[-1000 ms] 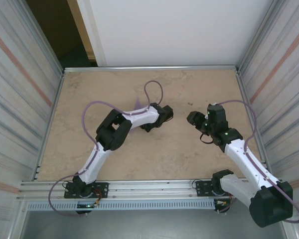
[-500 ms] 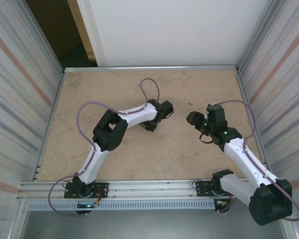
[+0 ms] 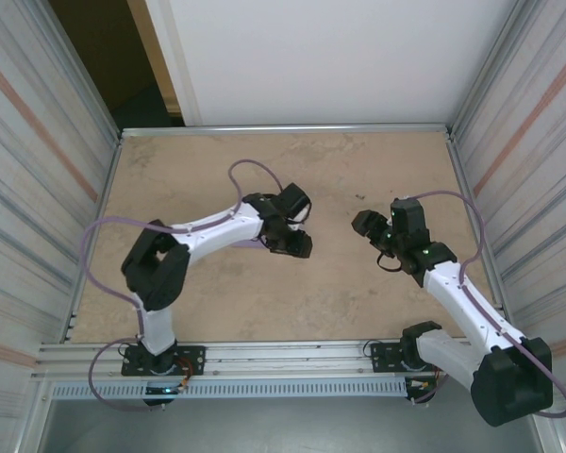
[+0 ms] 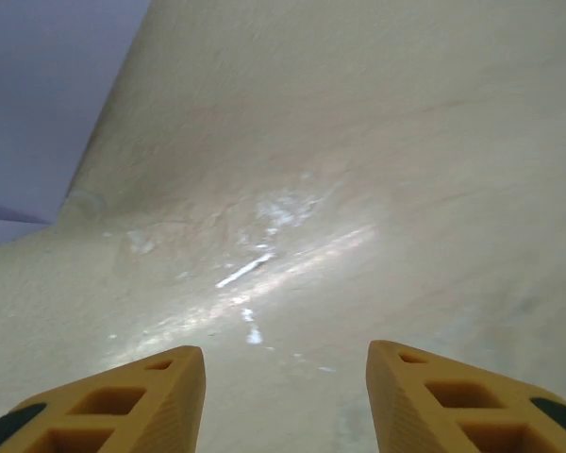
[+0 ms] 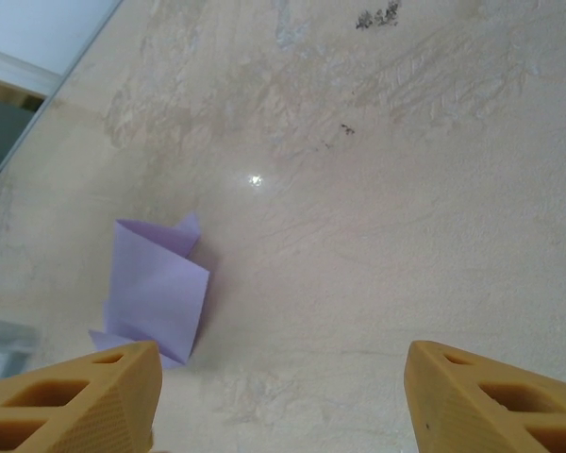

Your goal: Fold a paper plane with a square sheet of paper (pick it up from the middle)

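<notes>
— Progress?
— Early, I'd judge: the sheet of paper (image 5: 158, 293) lies partly folded on the worktop (image 5: 406, 208), near the left hand (image 4: 283, 351). No dart yet.
— Hands?
— Left hand and right hand (image 5: 281, 354) both partly open, empty.

Counted on 1 tabletop (image 3: 377, 160): 1 paper (image 5: 158, 283), lavender, folded, lying nr the centre. 2 arms are mounted at the near edge, i.e. 1 left arm (image 3: 217, 229) and 1 right arm (image 3: 462, 302). 2 grippers are carried, 1 per arm: left gripper (image 4: 283, 363), right gripper (image 5: 283, 373). 2 yellow fingers (image 4: 123, 396) are seen per gripper, 4 in all. 2 purple cables (image 3: 104, 236) are run, 1 along ea. arm.
</notes>
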{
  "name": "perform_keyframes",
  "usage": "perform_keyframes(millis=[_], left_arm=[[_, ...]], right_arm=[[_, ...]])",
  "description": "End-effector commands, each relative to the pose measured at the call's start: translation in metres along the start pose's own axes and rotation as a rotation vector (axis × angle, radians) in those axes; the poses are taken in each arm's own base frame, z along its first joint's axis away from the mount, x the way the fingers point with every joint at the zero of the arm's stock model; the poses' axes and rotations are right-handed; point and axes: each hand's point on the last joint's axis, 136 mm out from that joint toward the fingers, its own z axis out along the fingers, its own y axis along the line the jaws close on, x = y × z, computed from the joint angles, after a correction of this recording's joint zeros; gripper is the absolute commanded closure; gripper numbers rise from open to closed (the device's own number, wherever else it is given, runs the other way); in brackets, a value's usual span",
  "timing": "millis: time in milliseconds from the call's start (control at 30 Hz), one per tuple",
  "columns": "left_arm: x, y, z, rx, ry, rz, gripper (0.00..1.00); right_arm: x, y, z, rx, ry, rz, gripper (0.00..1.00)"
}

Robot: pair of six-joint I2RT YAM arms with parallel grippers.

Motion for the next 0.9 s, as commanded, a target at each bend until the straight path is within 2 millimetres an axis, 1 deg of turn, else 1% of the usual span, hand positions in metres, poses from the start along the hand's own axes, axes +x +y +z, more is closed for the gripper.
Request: perform_keyframes(millis=[0,67,167,300,367,467,600,733,867], left_arm=[[-0.027,0.009,-0.022,0.178,-0.097,-0.139,0.49],[-0.036,0.034,-0.025,0.198,-0.127,-0.196,0.48],[-0.045,0.067,-0.025,0.198,-0.154,-0.241,0.48],[-0.054,0.100,-0.017,0.146,-0.170,-0.266,0.48],[-0.056,0.116,-0.008,0.108,-0.162,-0.278,0.48],[-0.059,0.130,0.004,0.093,-0.149,-0.297,0.48],[-0.062,0.142,0.010,0.061,-0.149,-0.310,0.49],[-0.061,0.148,0.016,0.053,-0.142,-0.327,0.49],[-0.053,0.147,0.022,0.067,-0.116,-0.360,0.50]], right_arm=[[0.004,-0.003,0.009,0.001,0.024,0.027,0.32],[0.006,-0.003,0.013,-0.003,0.040,0.033,0.32],[0.008,-0.002,0.016,-0.003,0.049,0.036,0.32],[0.010,-0.002,0.018,-0.001,0.055,0.037,0.32],[0.010,-0.002,0.019,0.002,0.058,0.038,0.32],[0.011,-0.002,0.021,0.003,0.062,0.038,0.32],[0.013,0.000,0.023,0.003,0.076,0.036,0.32],[0.017,0.001,0.027,0.005,0.091,0.037,0.32],[0.023,0.003,0.032,0.005,0.111,0.040,0.32]])
